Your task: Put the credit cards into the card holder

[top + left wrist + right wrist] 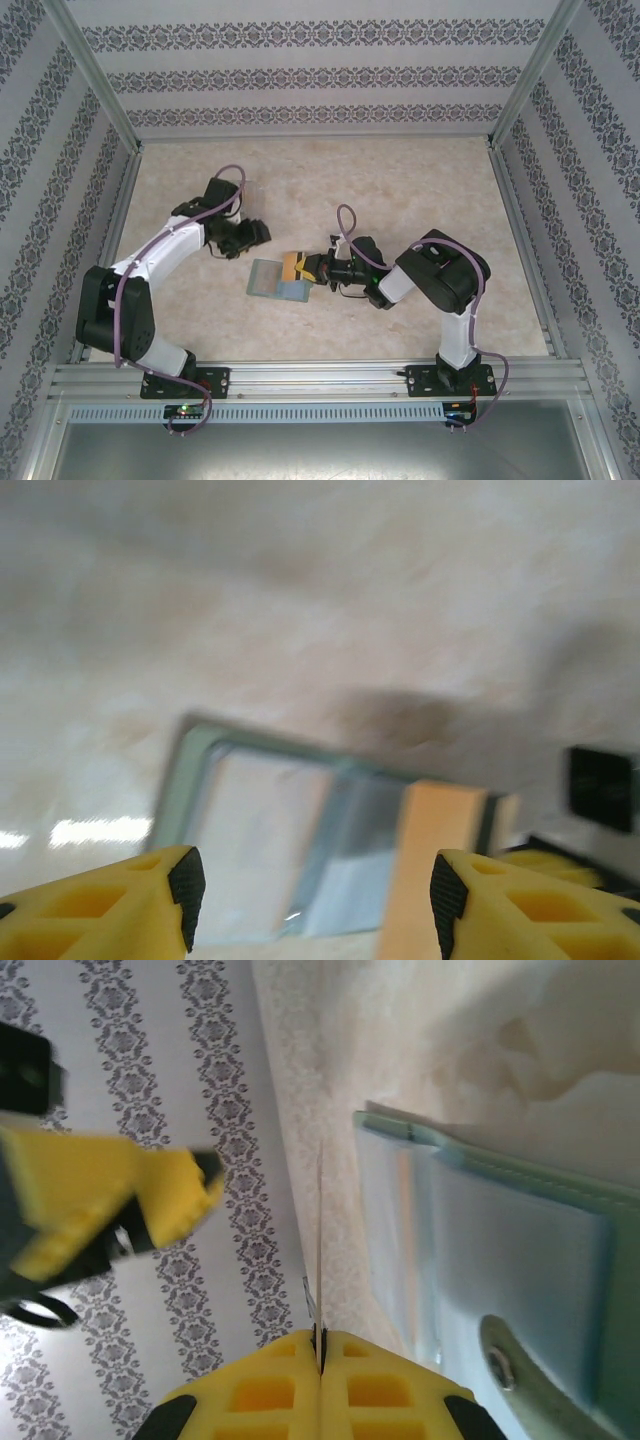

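The card holder (pixel 268 279) lies open like a book on the beige table; it is sage-green with pale blue-grey inner pockets (pixel 250 820) (pixel 520 1250). An orange credit card (pixel 292 264) stands over its right half, and my right gripper (pixel 318 268) is shut on that card's edge. The right wrist view shows the card edge-on as a thin line (pixel 320 1230) rising from the closed right gripper (pixel 320 1345). My left gripper (pixel 252 235) hovers just behind the holder's left half, open and holding nothing (pixel 317 895). The orange card (pixel 440 830) shows beside its right fingertip.
Patterned walls (pixel 320 70) and metal frame posts enclose the table on three sides. A metal rail (pixel 320 380) runs along the near edge by the arm bases. Bare beige tabletop (pixel 400 180) stretches behind the right gripper.
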### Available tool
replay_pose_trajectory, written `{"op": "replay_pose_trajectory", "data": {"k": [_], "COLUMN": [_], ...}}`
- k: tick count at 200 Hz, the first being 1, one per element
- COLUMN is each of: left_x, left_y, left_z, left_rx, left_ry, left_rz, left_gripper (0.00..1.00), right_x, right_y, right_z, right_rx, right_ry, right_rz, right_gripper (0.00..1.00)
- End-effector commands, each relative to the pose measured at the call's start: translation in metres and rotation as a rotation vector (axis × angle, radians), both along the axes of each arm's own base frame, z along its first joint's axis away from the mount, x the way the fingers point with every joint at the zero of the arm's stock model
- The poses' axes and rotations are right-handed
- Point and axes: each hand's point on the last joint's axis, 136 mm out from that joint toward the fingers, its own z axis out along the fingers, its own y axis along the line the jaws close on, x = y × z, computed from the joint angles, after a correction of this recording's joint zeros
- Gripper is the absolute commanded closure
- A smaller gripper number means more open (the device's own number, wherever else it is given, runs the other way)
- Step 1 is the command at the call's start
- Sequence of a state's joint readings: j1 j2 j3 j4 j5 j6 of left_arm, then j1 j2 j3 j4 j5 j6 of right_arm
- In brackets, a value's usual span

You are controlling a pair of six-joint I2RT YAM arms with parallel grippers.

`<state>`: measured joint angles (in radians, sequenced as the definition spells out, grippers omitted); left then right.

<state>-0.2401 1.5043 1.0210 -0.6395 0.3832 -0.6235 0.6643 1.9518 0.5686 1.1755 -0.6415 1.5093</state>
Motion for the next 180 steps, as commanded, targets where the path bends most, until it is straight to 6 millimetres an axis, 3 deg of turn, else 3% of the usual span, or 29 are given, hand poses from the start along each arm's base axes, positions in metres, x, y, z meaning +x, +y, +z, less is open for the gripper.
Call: {"op": "replay_pose_trajectory", "data": {"k": [1,18,32,63,79,129,180], "left_x": [-0.051,-0.068,-0.078,-0.087,-0.083,-0.068,-0.059], "left_y": [0.019,0.016,0.007,-0.012,-0.021,-0.056,-0.126], "left_z": [-0.029,-0.039,-0.046,-0.059,-0.058,-0.055,-0.056], "left_rx": [0.074,0.044,-0.009,-0.086,-0.122,-0.236,-0.338], "left_ry": [0.153,0.19,0.214,0.222,0.189,0.137,0.118], "left_rz": [0.004,-0.003,-0.027,-0.058,-0.063,-0.095,-0.186], "left_gripper": [0.35,0.34,0.27,0.26,0.27,0.3,0.31], "right_x": [-0.006,-0.007,-0.005,-0.008,-0.008,-0.018,-0.025], "right_y": [-0.001,-0.008,-0.015,-0.028,-0.032,-0.05,-0.079], "right_z": [-0.012,-0.014,-0.012,-0.003,0.007,0.009,-0.008], "right_rx": [-0.034,-0.048,-0.063,-0.15,-0.186,-0.289,-0.41], "right_ry": [0.045,0.053,0.035,-0.05,-0.12,-0.186,-0.161], "right_rz": [-0.012,-0.02,-0.02,0.033,0.054,0.058,0.038], "right_gripper": [1.0,1.0,1.0,1.0,1.0,1.0,1.0]}}
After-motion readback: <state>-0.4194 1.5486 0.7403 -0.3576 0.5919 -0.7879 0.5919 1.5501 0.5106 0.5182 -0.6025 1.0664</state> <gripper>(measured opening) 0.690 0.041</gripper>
